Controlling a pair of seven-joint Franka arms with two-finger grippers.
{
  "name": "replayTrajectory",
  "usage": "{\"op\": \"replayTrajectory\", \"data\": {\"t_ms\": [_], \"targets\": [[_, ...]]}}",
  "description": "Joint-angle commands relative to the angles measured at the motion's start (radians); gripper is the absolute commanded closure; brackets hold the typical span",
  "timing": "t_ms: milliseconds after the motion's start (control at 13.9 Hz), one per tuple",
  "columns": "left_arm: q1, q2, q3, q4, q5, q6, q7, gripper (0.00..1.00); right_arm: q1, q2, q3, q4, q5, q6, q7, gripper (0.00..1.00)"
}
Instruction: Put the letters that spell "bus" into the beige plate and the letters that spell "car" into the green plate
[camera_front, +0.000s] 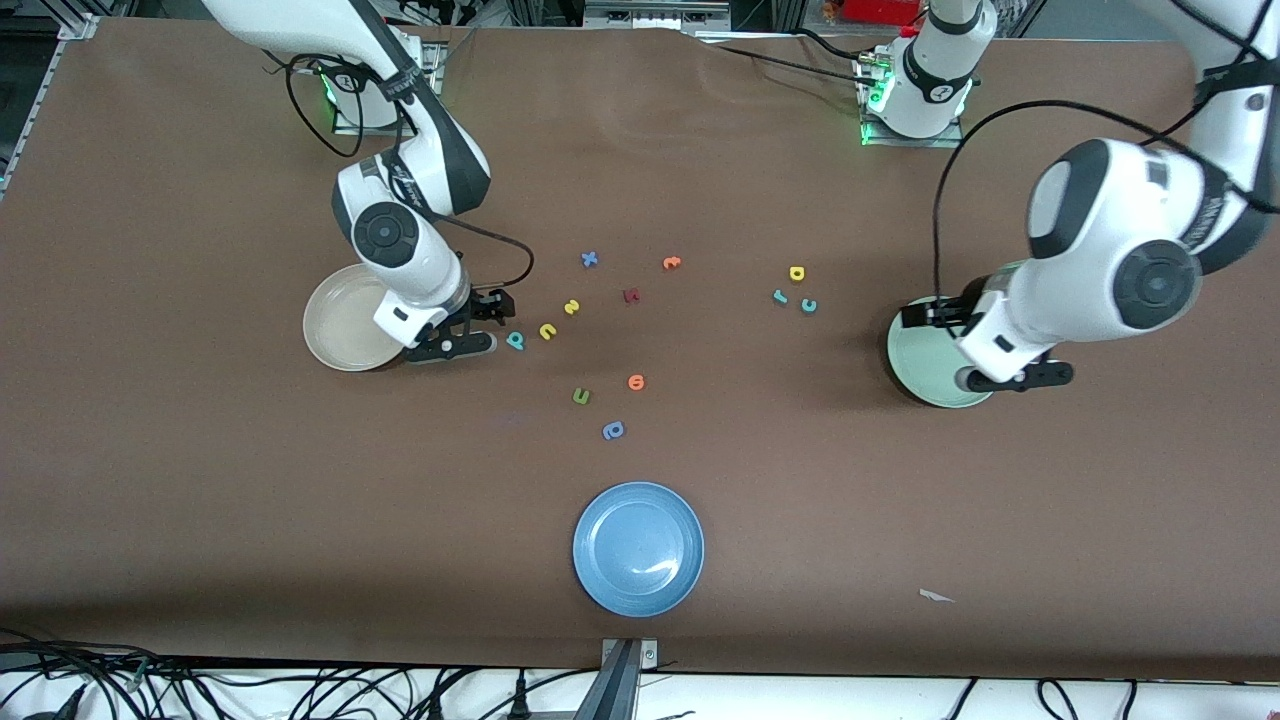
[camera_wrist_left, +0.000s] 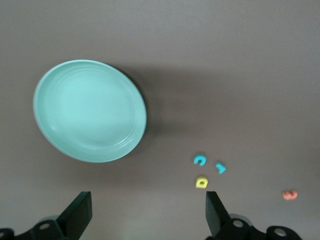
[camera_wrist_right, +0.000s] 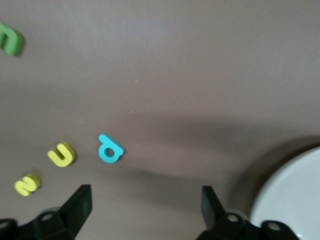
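Front view. The right tool (camera_front: 478, 325) hangs low at the rim of the beige plate (camera_front: 340, 325), on the side toward the desk's middle, fingers spread and holding nothing. Just beside it on the desk (camera_front: 200, 480) lie the teal "b" (camera_front: 516, 340), the yellow "u" (camera_front: 548, 331) and the yellow "s" (camera_front: 571, 307) in a short row, the "b" closest to the tool. The left tool (camera_front: 935, 315) is moving over the green plate (camera_front: 925, 375), also spread and empty. The yellow "a" (camera_front: 797, 273), teal "r" (camera_front: 779, 296) and teal "c" (camera_front: 808, 306) sit clustered near that plate, toward the desk's middle. Both plates appear empty. A green "u" (camera_front: 581, 397), a periwinkle letter (camera_front: 613, 431), orange letters and a blue plate (camera_front: 638, 548) are not wanted.

Left wrist view. The open fingers (camera_wrist_left: 75, 215) frame bare desk; the green plate (camera_wrist_left: 90, 110) is empty, and the "c" (camera_wrist_left: 200, 160), "r" (camera_wrist_left: 220, 167) and "a" (camera_wrist_left: 201, 182) lie near one fingertip.

Right wrist view. The fingers (camera_wrist_right: 75, 207) stand apart; the "b" (camera_wrist_right: 109, 150) lies ahead of them, off-centre toward one finger, with the "u" (camera_wrist_right: 62, 154) and "s" (camera_wrist_right: 27, 184) further along, and the beige plate's rim (camera_wrist_right: 280, 195) at the edge.

Step in hand, by judgement: picking the "b". The tool should centre over it first, descend until the fingertips nearly touch the desk, and close across the letter's narrow width, keeping clear of the neighbouring "u".
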Motion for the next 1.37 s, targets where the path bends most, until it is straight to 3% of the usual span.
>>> {"op": "replayTrajectory", "data": {"t_ms": [0,144,288,719,863,1223,1295], "targets": [[0.011,-0.098,-0.022,-0.196,-0.069,0.157,-0.026,0.0,0.022,0.053,0.004,0.002,-0.02,0.106,0.047,0.23],[0.011,-0.118,-0.052,-0.299,-0.095,0.232,-0.029,0.02,0.052,0.074,0.002,0.008,-0.02,0.125,0.064,0.43],[0.012,-0.141,-0.101,-0.426,-0.095,0.365,-0.073,0.02,0.052,0.084,0.002,0.011,-0.02,0.133,0.067,0.48],[0.008,-0.129,-0.213,-0.63,-0.095,0.612,-0.174,0.02,0.067,0.157,0.001,0.057,-0.02,0.18,0.067,0.49],[0.008,-0.092,-0.244,-0.65,-0.095,0.671,-0.206,0.02,0.067,0.162,-0.001,0.059,-0.022,0.18,0.066,0.5],[-0.008,-0.031,-0.253,-0.675,-0.094,0.697,-0.225,0.11,0.067,0.162,-0.001,0.059,-0.023,0.179,0.064,0.91],[-0.011,-0.029,-0.255,-0.678,-0.094,0.697,-0.225,0.11,0.067,0.161,-0.001,0.059,-0.023,0.177,0.061,0.91]]}}
